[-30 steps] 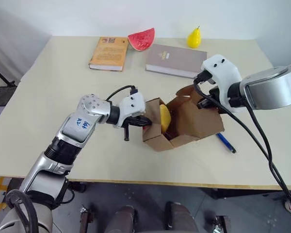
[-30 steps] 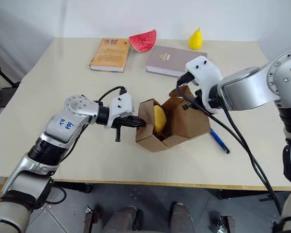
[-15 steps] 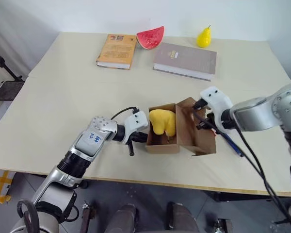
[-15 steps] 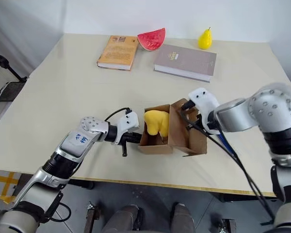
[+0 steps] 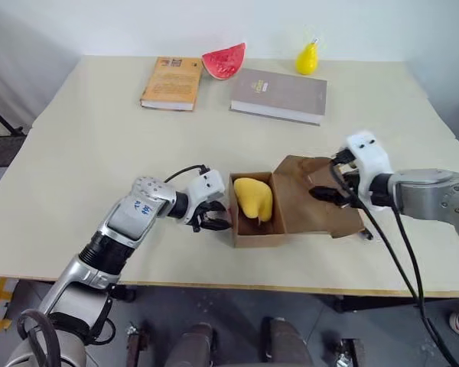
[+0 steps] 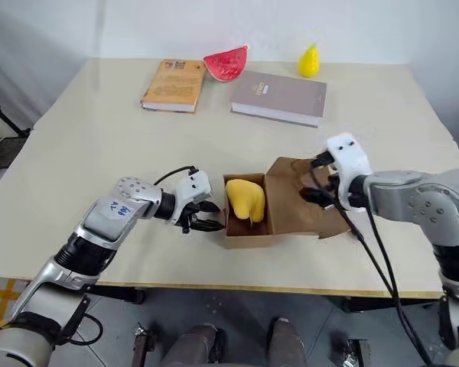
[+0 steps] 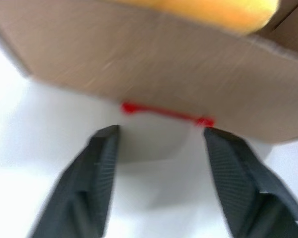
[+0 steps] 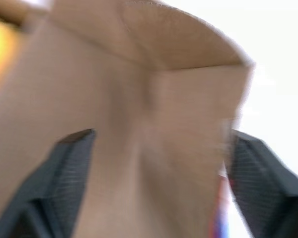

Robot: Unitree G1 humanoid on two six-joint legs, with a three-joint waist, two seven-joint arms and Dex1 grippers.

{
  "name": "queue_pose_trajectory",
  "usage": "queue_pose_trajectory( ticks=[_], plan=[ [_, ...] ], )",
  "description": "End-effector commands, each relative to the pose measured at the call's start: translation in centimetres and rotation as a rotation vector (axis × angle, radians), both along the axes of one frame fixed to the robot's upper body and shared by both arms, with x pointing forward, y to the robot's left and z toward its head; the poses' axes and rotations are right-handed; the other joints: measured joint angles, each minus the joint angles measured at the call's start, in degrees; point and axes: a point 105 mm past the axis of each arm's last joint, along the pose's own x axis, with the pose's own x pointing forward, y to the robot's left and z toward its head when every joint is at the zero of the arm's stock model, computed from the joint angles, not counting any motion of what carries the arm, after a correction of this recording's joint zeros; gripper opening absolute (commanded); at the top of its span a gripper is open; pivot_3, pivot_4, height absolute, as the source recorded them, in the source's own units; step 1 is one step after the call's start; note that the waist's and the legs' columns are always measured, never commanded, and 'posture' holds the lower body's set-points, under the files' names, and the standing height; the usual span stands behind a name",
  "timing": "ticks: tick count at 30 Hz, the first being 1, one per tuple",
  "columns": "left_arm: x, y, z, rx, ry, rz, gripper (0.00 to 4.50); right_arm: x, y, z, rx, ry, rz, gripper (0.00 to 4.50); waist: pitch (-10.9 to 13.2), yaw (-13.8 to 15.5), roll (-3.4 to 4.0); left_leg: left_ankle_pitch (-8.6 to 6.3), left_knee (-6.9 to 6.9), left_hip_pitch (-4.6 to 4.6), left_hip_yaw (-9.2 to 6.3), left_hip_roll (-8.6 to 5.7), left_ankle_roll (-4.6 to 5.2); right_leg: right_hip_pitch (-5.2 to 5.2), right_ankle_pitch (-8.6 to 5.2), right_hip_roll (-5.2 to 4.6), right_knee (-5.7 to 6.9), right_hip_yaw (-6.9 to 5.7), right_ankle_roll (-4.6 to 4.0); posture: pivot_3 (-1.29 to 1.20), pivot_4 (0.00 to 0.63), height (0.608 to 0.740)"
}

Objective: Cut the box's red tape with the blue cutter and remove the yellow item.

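- Since a second ago, the box (image 5: 260,210) is lying flat on the table (image 5: 99,145) with its opening up, where earlier it was tipped and held up between both grippers; both sets of fingers were pinched then and are now parted.
- The yellow item (image 5: 253,198) is sitting inside the box, showing above its walls.
- The left gripper (image 5: 212,216) is hovering just beside the box's left wall, fingers spread, holding nothing; in the left wrist view a strip of red tape (image 7: 164,113) is showing along the wall's lower edge.
- The right gripper (image 5: 323,191) is hanging over the folded-out flap (image 5: 314,202) on the box's right, fingers spread wide, gripping nothing.
- The blue cutter (image 5: 365,234) is peeking out from under that flap's right edge.
- Far across the table, an orange book (image 5: 171,82), a watermelon slice (image 5: 223,61), a grey book (image 5: 278,94) and a pear (image 5: 307,58) are lying.
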Motion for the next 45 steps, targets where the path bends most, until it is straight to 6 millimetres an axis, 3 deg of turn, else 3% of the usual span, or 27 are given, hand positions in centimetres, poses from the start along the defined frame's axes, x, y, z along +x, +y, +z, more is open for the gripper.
queue_pose_trajectory(
  ticks=[1,3,6,9,13,16,19,21,23,28,33,36,45],
  plan=[
    [0.4,2.6,-0.3,0.032,0.01,0.09,3.84,0.0,-1.1,2.5,-0.006,-0.124,0.016,4.5,0.01,-0.52,0.02,0.01,-0.01,0.03,0.03,0.02,-0.01,-0.01,0.0,0.02,0.02,0.04,0.0,0.0,0.15,0.74],
    [0.7,4.3,0.2,0.052,-0.004,0.132,4.42,-0.3,-1.8,3.3,-0.013,-0.185,0.036,4.5,0.01,-0.72,0.02,0.02,-0.01,0.03,0.03,0.05,-0.04,-0.02,0.0,0.04,0.03,0.06,0.0,0.0,0.15,0.74],
    [1.6,7.2,1.4,0.07,-0.048,0.21,4.47,-0.9,-3.2,4.5,-0.028,-0.291,0.079,4.5,0.03,-0.73,0.03,0.02,-0.01,0.04,0.06,0.07,-0.04,-0.05,0.0,0.07,0.04,0.09,0.0,0.0,0.15,0.74],
    [2.5,7.8,3.2,0.034,-0.096,0.234,4.47,-1.9,-3.6,5.2,-0.019,-0.361,0.147,4.5,0.03,-0.55,0.03,0.02,-0.02,0.04,0.08,0.06,-0.04,-0.06,0.0,0.08,0.05,0.1,0.0,0.0,0.15,0.74],
    [4.1,5.3,8.8,-0.085,-0.226,0.166,4.47,-5.7,-3.2,4.5,-0.037,-0.389,0.361,4.5,0.13,1.35,-0.13,0.01,0.04,-0.09,0.0,-0.01,-0.01,-0.05,0.04,0.07,0.01,0.07,0.07,0.0,0.15,0.74],
    [3.9,1.6,10.4,-0.097,-0.25,0.032,4.47,-7.8,-3.1,3.4,-0.057,-0.373,0.454,4.5,0.14,2.09,-0.15,-0.11,0.22,-0.21,-0.24,-0.11,0.1,-0.03,0.08,0.1,0.05,0.04,0.14,0.0,0.15,0.74],
    [2.9,-1.7,10.6,-0.093,-0.245,-0.108,4.47,-8.8,-3.1,2.9,-0.083,-0.385,0.477,4.5,0.14,2.03,-0.15,-0.24,0.29,-0.13,-0.04,-0.25,0.33,0.07,0.11,-0.04,0.01,0.06,0.21,0.0,0.15,0.74],
    [1.3,-5.0,10.5,-0.113,-0.213,-0.245,4.47,-9.3,-3.3,2.7,-0.086,-0.399,0.469,4.5,0.16,2.03,-0.2,-0.26,0.32,-0.12,0.01,-0.26,0.36,0.09,0.13,-0.08,-0.02,0.06,0.24,0.0,0.15,0.74],
    [0.1,-7.0,9.2,-0.067,-0.197,-0.363,4.47,-9.8,-3.6,2.7,-0.083,-0.42,0.437,4.5,0.18,2.05,-0.22,-0.26,0.35,-0.13,0.02,-0.24,0.36,0.09,0.13,-0.08,-0.04,0.05,0.25,0.0,0.15,0.74],
    [0.1,-7.9,6.1,0.029,-0.139,-0.426,4.47,-11.2,-3.6,3.1,-0.045,-0.512,0.384,4.5,0.18,1.29,-0.22,-0.25,0.31,-0.06,0.22,-0.1,0.33,0.07,0.13,-0.02,-0.03,0.07,0.25,0.0,0.15,0.74],
    [2.9,-8.6,4.1,0.142,-0.23,-0.411,4.47,-12.0,-3.7,1.5,-0.049,-0.487,0.338,4.5,0.18,1.07,-0.22,-0.19,0.36,0.1,0.43,-0.06,0.31,0.18,0.13,-0.02,-0.04,0.1,0.26,0.0,0.15,0.74],
    [3.1,-9.0,4.3,0.121,-0.234,-0.435,3.91,-12.2,-3.6,1.6,-0.049,-0.497,0.321,4.5,0.18,1.01,-0.22,-0.17,0.38,0.11,0.56,-0.1,0.37,0.18,0.14,-0.06,-0.07,0.21,0.28,0.0,0.15,0.74],
    [2.5,-9.7,6.4,0.045,-0.238,-0.492,1.23,-12.5,-3.8,1.8,-0.05,-0.511,0.302,4.5,0.18,1.01,-0.22,-0.17,0.36,0.12,0.56,-0.11,0.37,0.14,0.16,-0.08,-0.01,0.22,0.31,0.0,0.15,0.74]
  ],
)
